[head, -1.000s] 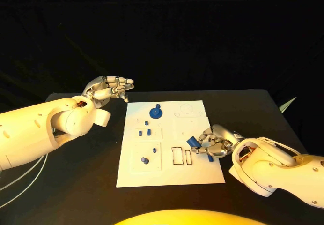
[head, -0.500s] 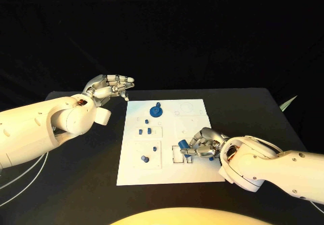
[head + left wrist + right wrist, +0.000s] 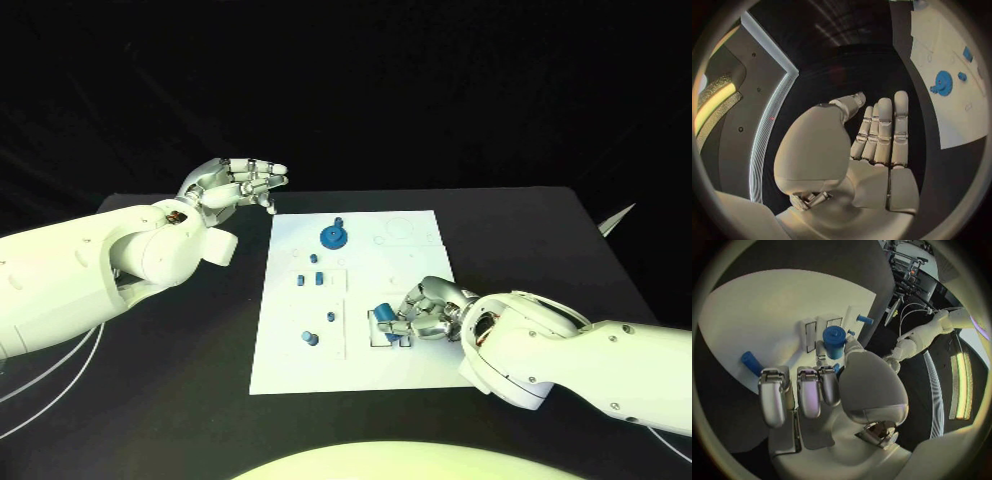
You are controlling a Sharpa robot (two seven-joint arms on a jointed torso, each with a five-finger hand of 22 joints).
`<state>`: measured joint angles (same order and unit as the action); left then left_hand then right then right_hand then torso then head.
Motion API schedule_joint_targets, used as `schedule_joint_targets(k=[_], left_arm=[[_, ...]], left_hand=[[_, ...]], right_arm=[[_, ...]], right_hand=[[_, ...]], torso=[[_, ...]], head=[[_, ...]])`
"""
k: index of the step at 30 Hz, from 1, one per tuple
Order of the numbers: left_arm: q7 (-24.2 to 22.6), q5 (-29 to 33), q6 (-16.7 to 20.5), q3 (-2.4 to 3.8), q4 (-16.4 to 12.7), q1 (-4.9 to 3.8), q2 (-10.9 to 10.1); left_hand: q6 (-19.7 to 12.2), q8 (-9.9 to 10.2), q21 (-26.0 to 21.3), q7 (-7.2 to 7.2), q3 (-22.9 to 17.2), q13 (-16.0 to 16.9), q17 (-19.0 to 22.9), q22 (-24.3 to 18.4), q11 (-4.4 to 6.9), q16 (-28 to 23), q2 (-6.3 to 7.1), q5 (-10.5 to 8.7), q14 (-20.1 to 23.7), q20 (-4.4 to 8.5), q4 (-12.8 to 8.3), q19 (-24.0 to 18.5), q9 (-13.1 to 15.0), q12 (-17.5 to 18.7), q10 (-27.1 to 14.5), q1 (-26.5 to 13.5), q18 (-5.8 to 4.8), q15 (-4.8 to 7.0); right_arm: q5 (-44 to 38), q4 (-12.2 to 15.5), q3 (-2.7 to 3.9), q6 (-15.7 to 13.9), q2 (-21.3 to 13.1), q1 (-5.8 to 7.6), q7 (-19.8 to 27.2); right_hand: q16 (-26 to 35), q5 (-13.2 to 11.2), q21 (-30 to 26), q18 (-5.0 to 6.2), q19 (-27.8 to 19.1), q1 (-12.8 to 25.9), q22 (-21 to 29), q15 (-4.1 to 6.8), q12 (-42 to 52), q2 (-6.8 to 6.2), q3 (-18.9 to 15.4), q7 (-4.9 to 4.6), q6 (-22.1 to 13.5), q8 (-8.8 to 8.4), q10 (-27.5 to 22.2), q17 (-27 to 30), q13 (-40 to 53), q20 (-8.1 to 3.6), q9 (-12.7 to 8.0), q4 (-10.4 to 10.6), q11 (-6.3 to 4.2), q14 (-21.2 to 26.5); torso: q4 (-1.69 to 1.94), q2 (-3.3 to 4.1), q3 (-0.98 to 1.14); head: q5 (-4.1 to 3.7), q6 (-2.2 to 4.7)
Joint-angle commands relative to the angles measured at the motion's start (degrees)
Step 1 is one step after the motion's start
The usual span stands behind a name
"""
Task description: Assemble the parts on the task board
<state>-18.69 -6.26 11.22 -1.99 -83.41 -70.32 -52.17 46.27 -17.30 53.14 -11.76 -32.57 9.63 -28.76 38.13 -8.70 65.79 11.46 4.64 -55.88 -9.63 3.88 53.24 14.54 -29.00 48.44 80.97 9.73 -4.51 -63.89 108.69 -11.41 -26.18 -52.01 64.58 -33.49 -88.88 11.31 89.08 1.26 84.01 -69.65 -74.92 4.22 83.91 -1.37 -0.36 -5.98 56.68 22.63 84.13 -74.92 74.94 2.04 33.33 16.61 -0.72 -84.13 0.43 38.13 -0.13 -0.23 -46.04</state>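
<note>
While left hand [image 3: 235, 184] fingers spread empty off-board, right hand [image 3: 427, 312] pinching blue part [image 3: 385, 317] over task board [image 3: 418, 375] slots.

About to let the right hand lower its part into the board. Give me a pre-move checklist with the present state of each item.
1. Right hand holds the blue cylindrical part: ok.
2. Part sits over the rectangular slots of the white task board: ok.
3. Part lined up with a slot: cannot tell.
4. Left hand off the board, holding nothing: ok.
5. Blue gear-shaped part at the board's far end, clear of the right hand: ok.
</note>
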Motion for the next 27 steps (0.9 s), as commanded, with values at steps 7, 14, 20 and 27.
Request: schedule_joint_targets(k=[7, 14, 20, 27], left_arm=[[-0.31, 0.12, -0.88, 0.04, -0.16, -0.01, 0.05], [-0.25, 0.12, -0.91, 0.04, -0.2, -0.01, -0.03], [-0.19, 0.12, -0.93, 0.04, -0.23, -0.01, -0.09], [-0.14, 0.12, -0.89, 0.04, -0.27, -0.01, -0.18]], left_hand=[[-0.49, 0.04, -0.15, -0.89, 0.06, -0.05, 0.08, -0.05, -0.13, -0.34, -0.43, 0.12, 0.3, 0.02, -0.11, 0.25, -0.09, 0.06, -0.06, 0.19, 0.89, 0.12], [-0.49, 0.04, -0.15, -0.89, 0.06, -0.05, 0.08, -0.05, -0.13, -0.34, -0.43, 0.12, 0.3, 0.02, -0.11, 0.25, -0.09, 0.06, -0.06, 0.19, 0.89, 0.12], [-0.55, 0.06, -0.15, -0.91, 0.09, -0.07, 0.08, -0.05, -0.15, -0.34, -0.41, 0.11, 0.3, 0.02, -0.06, 0.25, -0.11, 0.07, -0.11, 0.13, 0.88, 0.1], [-0.55, 0.06, -0.15, -0.91, 0.09, -0.07, 0.08, -0.05, -0.15, -0.34, -0.41, 0.11, 0.3, 0.02, -0.06, 0.25, -0.11, 0.07, -0.11, 0.13, 0.88, 0.1]], right_arm=[[0.3, -0.33, 0.0, 2.29, 0.68, -0.09, -0.66], [0.47, -0.53, 0.0, 2.37, 0.97, -0.13, -0.65], [0.47, -0.92, 0.0, 1.91, 1.27, -0.16, -0.75], [0.38, -1.34, 0.0, 1.82, 1.48, -0.17, -0.63]], right_hand=[[-0.25, 0.06, 0.38, -1.12, 5.82, 0.63, -14.76, 0.53, 0.12, 0.2, 0.24, 2.98, 3.32, 0.43, 2.72, -12.55, 10.54, -0.54, 0.17, 0.05, -0.44, -5.37], [-0.27, 0.03, 0.53, -1.16, 5.87, 1.54, -14.85, 0.6, 0.13, 0.15, 0.25, 3.04, 3.45, 0.49, 2.77, -12.59, 10.59, -0.63, 0.16, 0.11, -0.51, -5.38], [-0.3, -0.06, 0.53, -1.16, 5.87, 2.63, -14.85, 0.65, 0.04, 0.27, 0.28, 3.09, 3.55, 0.57, 2.76, -12.68, 10.56, -0.7, 0.17, 0.13, -0.55, -5.4], [-0.26, -1.98, 0.43, -1.13, 5.83, 6.31, -14.8, 0.72, -0.07, 0.54, -0.03, 3.17, 3.63, 0.94, 2.8, -12.62, 10.61, -0.79, 0.36, 0.09, -0.61, -5.38]], torso=[[0.0, 0.0, 0.02], [0.01, 0.01, -0.02], [0.01, -0.03, -0.03], [-0.03, -0.02, -0.03]], head=[[0.03, 0.0], [0.08, 0.0], [0.09, 0.3], [0.21, 0.03]])
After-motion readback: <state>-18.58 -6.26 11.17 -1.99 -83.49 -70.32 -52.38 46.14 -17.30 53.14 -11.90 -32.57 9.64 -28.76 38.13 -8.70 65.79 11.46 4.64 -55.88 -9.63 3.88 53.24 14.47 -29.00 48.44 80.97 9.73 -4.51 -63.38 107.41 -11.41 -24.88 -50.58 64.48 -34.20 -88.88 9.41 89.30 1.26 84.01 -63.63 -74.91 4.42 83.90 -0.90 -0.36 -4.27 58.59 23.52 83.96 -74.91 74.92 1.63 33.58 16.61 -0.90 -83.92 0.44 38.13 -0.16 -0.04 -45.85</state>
